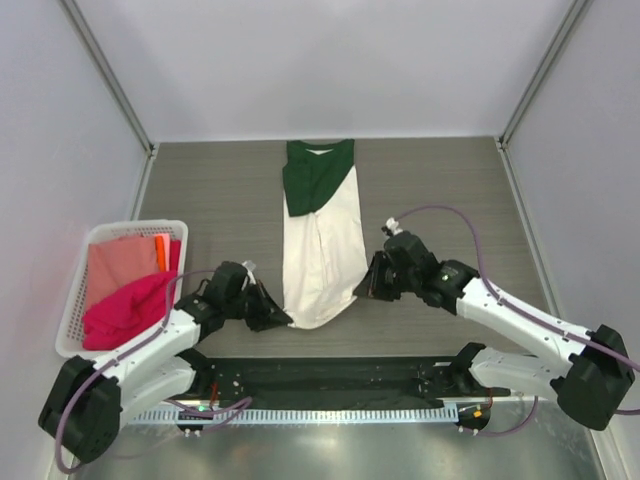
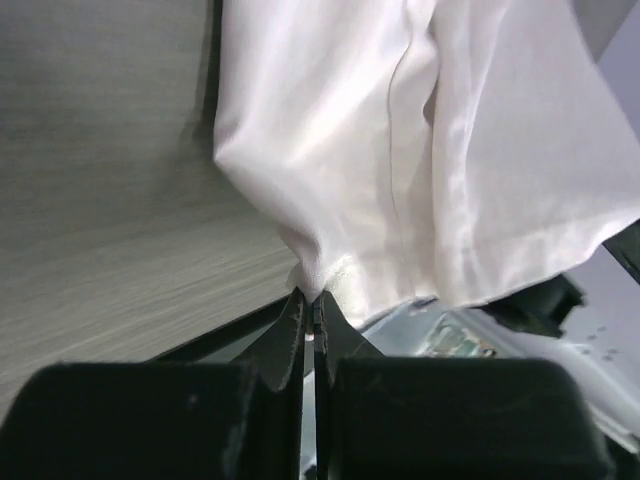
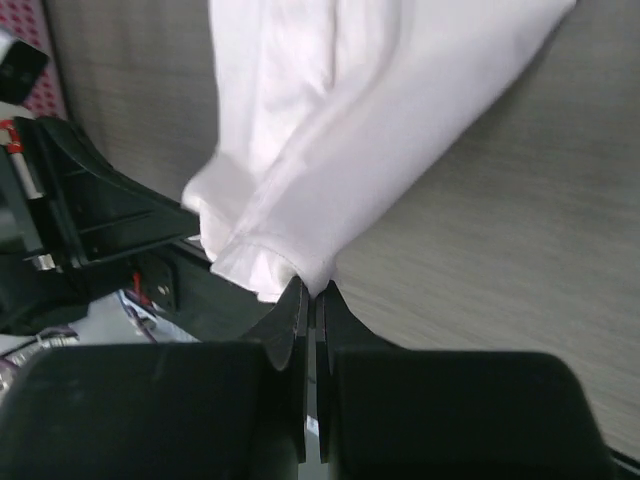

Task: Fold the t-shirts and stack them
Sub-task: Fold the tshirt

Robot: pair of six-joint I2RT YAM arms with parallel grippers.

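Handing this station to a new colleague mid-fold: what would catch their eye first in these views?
The long cream t-shirt with dark green at its far end, folded into a narrow strip mid-table, stands out first. The left gripper and right gripper are each shut on a near hem corner. At the left edge, a white basket holds a magenta shirt and a salmon shirt.

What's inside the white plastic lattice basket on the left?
A salmon-pink cloth shirt and a magenta cloth shirt lie bunched inside; whatever sits beneath them is covered.

No legible text or labels anywhere.
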